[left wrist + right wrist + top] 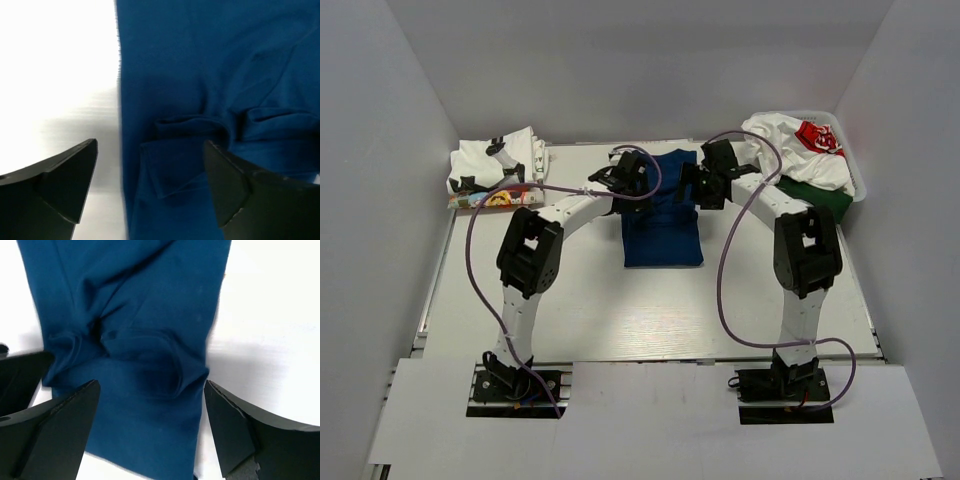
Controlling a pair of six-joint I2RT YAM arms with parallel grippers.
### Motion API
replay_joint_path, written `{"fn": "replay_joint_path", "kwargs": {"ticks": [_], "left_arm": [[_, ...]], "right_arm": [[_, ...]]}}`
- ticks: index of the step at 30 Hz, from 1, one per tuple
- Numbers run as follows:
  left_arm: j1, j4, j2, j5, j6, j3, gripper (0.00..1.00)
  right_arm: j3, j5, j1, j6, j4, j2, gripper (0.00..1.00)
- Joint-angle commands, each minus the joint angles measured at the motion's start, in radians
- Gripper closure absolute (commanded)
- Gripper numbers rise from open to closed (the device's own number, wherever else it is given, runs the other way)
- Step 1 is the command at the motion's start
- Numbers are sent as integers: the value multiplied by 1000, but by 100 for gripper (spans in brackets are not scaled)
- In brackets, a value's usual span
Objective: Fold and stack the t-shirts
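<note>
White counter (620,310) holds the dark blue t-shirt (662,215), long axis running away from the bases. Over its far half, my left jaws straddle its left edge, right jaws sit at its right edge; both gape wide, empty, equally near.

Top view: bright, even, diffuse overhead light; faint soft shadows on the bench (620,300); focus sharp.
Left wrist view: bench overexposed to white glare at 10 o'clock; dark blue t-shirt (225,75) slightly soft.
Right wrist view: glare at 2 o'clock; gripper fingers (55,430) blurred, dark.
</note>
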Motion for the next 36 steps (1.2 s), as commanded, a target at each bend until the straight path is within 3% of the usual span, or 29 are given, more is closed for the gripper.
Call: {"fn": "replay_joint_path", "kwargs": {"ticks": [1, 6, 13, 17, 24, 32, 36], "left_arm": [[11, 26, -146, 29, 9, -61, 0], [20, 46, -321, 4, -27, -264, 0], [20, 98, -551, -28, -89, -571, 0], [20, 140, -611, 40, -89, -683, 0], [20, 118, -657, 40, -78, -774, 0], [-1, 129, -682, 86, -57, -762, 0], [-1, 138, -660, 109, -57, -744, 0]], "right_arm": [[-67, -41, 6, -19, 7, -121, 10], [-226, -124, 12, -47, 73, -235, 10], [-254, -179, 85, -56, 112, -170, 10], [-149, -172, 111, -67, 109, -58, 10], [40, -106, 116, -73, 191, 118, 10], [399, -43, 113, -56, 360, 316, 10], [448, -52, 107, -45, 354, 287, 10]]}}
